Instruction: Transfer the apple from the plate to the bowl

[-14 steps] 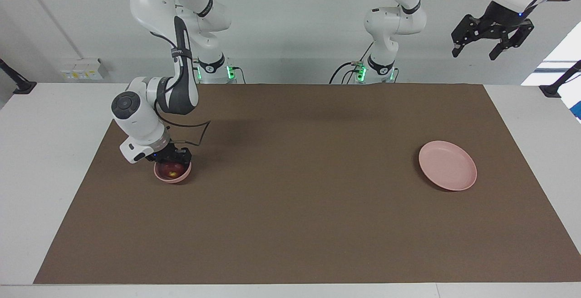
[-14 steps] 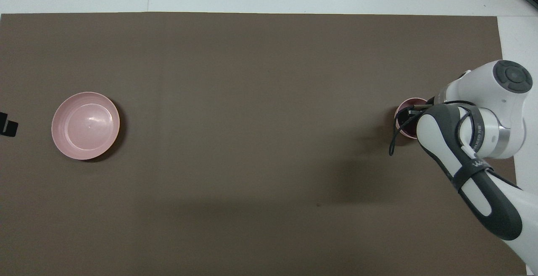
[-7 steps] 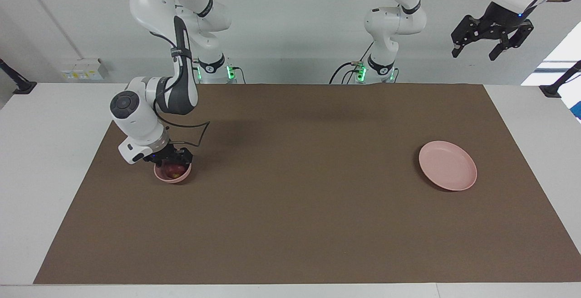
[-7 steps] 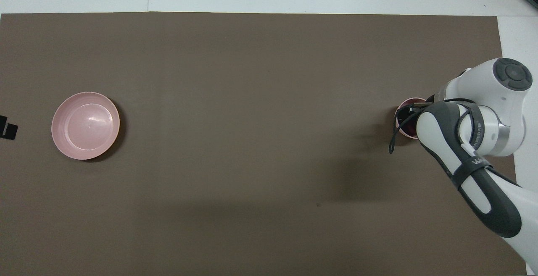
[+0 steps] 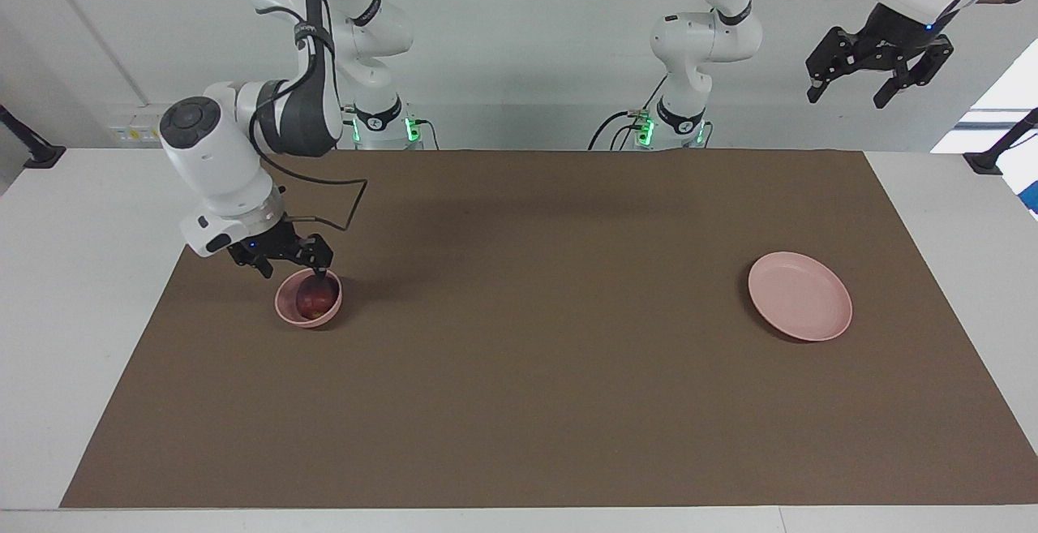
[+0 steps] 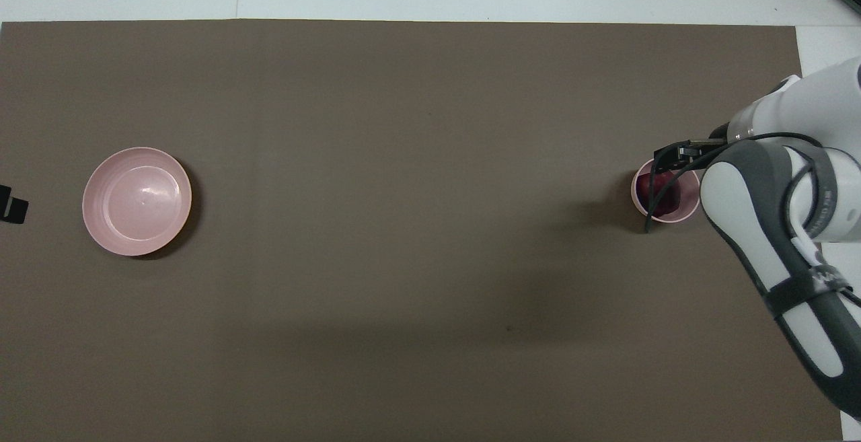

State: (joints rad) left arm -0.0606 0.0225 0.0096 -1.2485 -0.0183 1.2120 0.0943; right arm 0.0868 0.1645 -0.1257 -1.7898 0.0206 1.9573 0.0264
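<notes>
Apple [image 5: 317, 297] in bowl [image 5: 285, 310], seemingly free; plate [image 5: 799, 307] well apart, toward left arm's end.

Facing camera: sat high across the desk [image 5: 49, 273], looked back at both robots and steeply down; arm bases stood at the top.
Overhead camera: hung high above the robots' end, looked forward and steeply down; the right arm came in from the bottom corner.
Nearness: both stood well back, taking in nearly the whole brown mat [image 5: 527, 395].
Shared ground: the mat [image 6: 403, 294], the plate [image 5: 799, 307] [image 6: 136, 200] and the bowl [image 5: 308, 308] [image 6: 666, 216], half a turn apart.
</notes>
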